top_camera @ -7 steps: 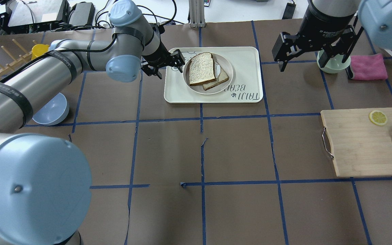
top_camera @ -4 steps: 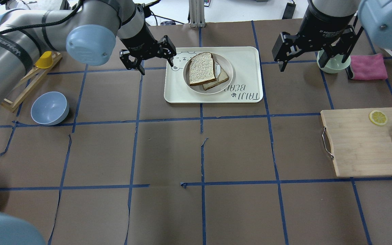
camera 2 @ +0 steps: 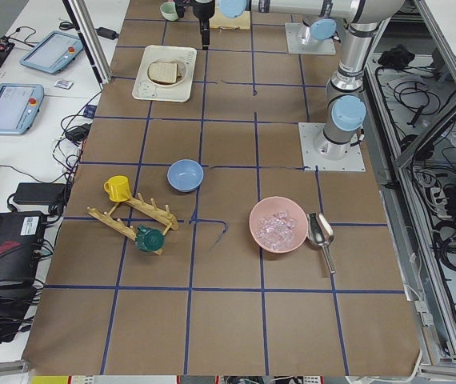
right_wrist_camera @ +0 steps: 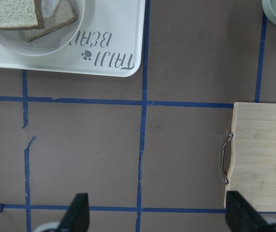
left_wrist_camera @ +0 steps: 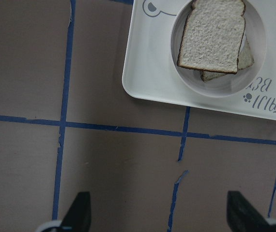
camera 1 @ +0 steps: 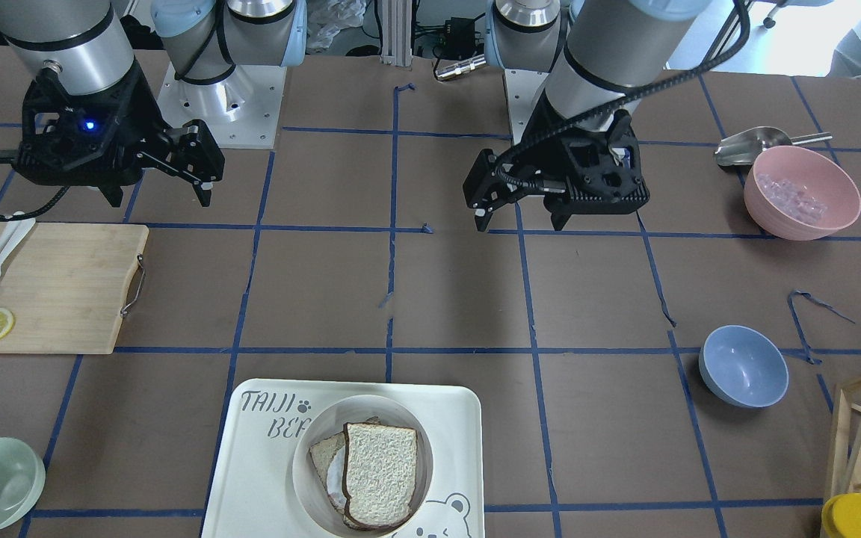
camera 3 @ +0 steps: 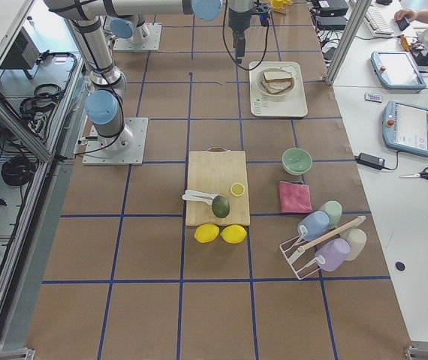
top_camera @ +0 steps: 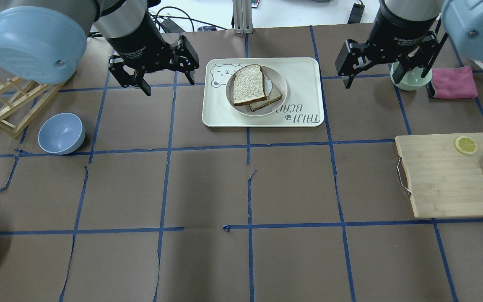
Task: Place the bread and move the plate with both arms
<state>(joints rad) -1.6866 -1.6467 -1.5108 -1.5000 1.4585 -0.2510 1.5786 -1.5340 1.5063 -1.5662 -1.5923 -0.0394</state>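
Observation:
The bread (top_camera: pixel 247 85) lies on top of a second slice (top_camera: pixel 271 99) bearing egg, inside the round cream plate (top_camera: pixel 282 79). The plate stands on the Taiji Bear tray (top_camera: pixel 302 69). The bread also shows in the front view (camera 1: pixel 380 473) and the left wrist view (left_wrist_camera: pixel 213 36). My left gripper (top_camera: pixel 169 87) is open and empty, raised above the table left of the tray. My right gripper (top_camera: pixel 387 86) is open and empty, raised right of the tray. Neither gripper touches the plate.
A pale green bowl (top_camera: pixel 409 82) and a pink cloth (top_camera: pixel 453 82) lie behind my right gripper. A cutting board (top_camera: pixel 438 176) holds a lemon slice, an avocado and white cutlery. A blue bowl (top_camera: pixel 61 133) and a wooden rack (top_camera: pixel 6 105) stand at left. A pink bowl (camera 1: pixel 802 193) stands near the left arm's base.
My left gripper has pulled back from the plate's left rim, off the tray and further left. The bread, the plate and my right arm have not moved.

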